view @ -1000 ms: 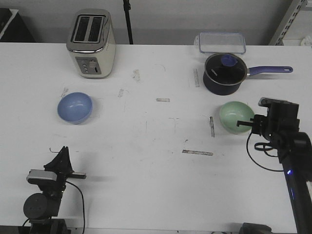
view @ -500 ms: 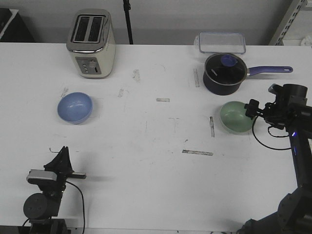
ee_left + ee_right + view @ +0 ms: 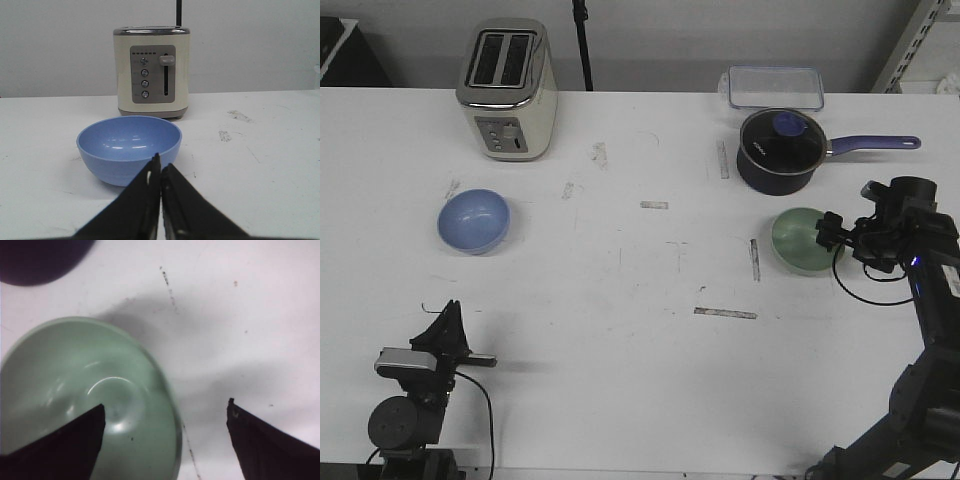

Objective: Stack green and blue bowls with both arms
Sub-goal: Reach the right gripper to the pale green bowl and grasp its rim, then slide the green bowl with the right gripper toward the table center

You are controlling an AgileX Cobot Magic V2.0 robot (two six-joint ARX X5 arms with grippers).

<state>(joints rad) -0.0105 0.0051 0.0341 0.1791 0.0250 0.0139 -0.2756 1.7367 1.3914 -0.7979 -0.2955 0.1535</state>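
Green glaze is slick, and that is the main worry on the right: the green bowl (image 3: 803,240) sits upright on the table's right side, just in front of the dark pot (image 3: 778,151), and the right gripper (image 3: 830,233) is at its right rim with the jaws spread wide, one finger (image 3: 55,445) over the inside of the bowl and the other finger (image 3: 272,442) outside over bare table. If they close on only the thin rim, the bowl could tip or squirt out sideways; if the arm presses down or pushes left first, it could slide the bowl toward the pot, which is close behind it. The blue bowl (image 3: 473,220) is well apart on the left, near the toaster (image 3: 506,88), so carrying a loosely held bowl across that wide gap risks dropping it or setting it down off-centre. The left gripper (image 3: 160,172) has its jaws closed on nothing, aimed at the blue bowl from the near side; driving forward shut would only shove that bowl toward the toaster. White and scuffed, the table (image 3: 640,340) carries grey marks and short strips of tape, flat but not grippy. A clear lidded box (image 3: 772,86) stands at the far edge behind the pot, with a plain grey wall beyond and shelving at the far right.
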